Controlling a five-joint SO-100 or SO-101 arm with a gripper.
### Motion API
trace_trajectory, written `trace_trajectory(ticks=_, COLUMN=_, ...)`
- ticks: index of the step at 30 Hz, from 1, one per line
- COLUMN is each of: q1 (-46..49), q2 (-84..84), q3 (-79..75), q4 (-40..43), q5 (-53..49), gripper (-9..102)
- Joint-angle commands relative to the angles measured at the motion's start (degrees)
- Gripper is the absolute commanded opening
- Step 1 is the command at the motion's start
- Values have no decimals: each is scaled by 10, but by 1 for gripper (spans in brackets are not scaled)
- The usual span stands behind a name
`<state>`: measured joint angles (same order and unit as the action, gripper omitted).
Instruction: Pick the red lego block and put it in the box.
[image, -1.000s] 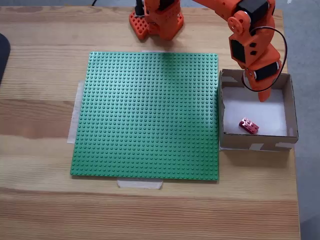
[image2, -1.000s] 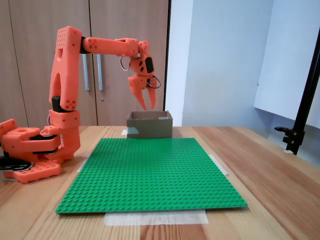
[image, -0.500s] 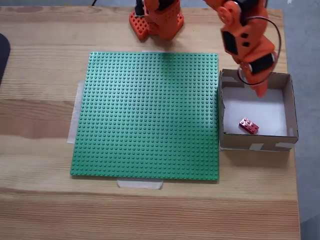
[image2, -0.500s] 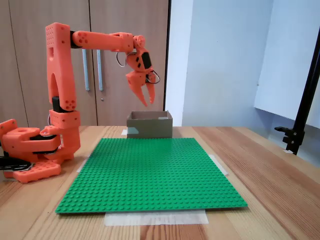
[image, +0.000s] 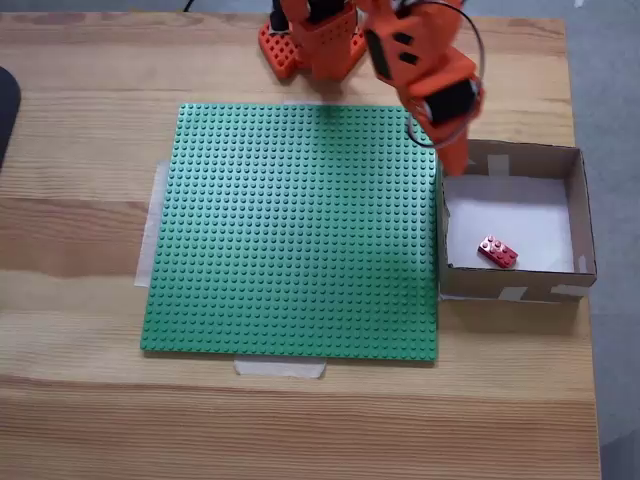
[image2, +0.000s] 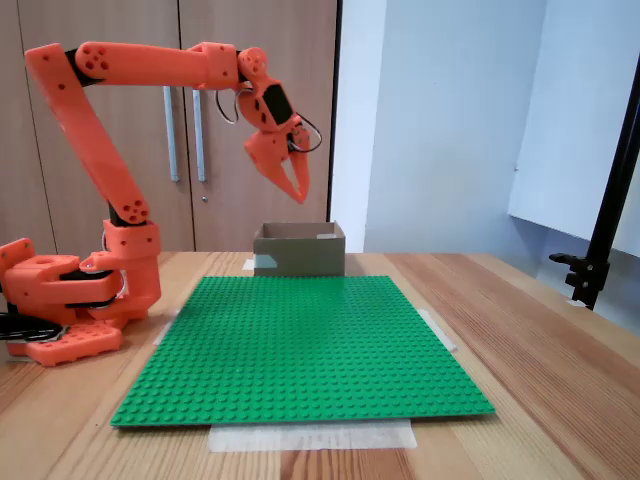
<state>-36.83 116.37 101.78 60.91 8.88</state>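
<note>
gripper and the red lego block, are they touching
Apart. In a fixed view the gripper hangs well above the box; the red lego block lies on its floor.

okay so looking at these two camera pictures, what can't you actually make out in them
- The red lego block: in the side fixed view the box wall hides it and the whole floor.
- The gripper: from above the wrist covers its jaws; from the side they show shut.
- The arm's base: cut off by the top edge from above.
- A dark object at the left edge from above: mostly cut off.
</note>
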Motion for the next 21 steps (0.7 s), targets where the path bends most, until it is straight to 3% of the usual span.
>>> trace_trajectory(ticks=1, q1=27, q2=69, q3=20, q4=-11, q5=-16, gripper=-1)
trace_trajectory(ticks=21, q1=235, q2=367, q3=287, q4=-108, q5=-77, gripper=-1)
